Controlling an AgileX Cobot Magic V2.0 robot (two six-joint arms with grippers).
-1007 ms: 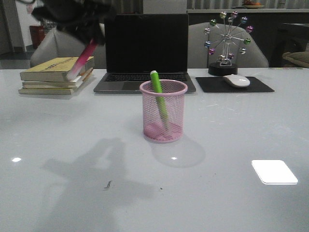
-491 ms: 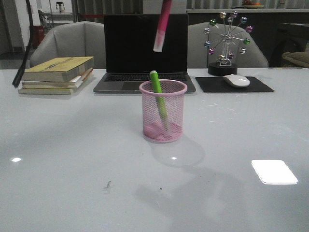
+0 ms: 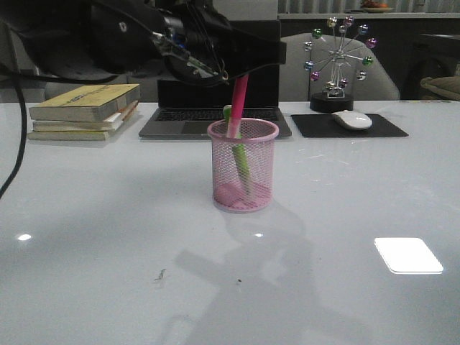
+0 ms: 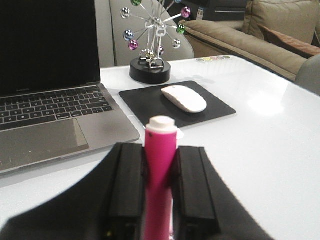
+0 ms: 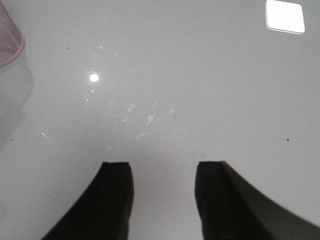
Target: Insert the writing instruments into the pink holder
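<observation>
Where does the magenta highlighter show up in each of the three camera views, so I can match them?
Front view: the magenta highlighter stands nearly upright above the pink holder, its lower end at the rim, held by the left gripper.
Left wrist view: it fills the lower centre, clamped between the two fingers.
Right wrist view: not in it; only the holder's edge and bare table.
Shared landmark: the white mouse, front and left wrist views.
</observation>
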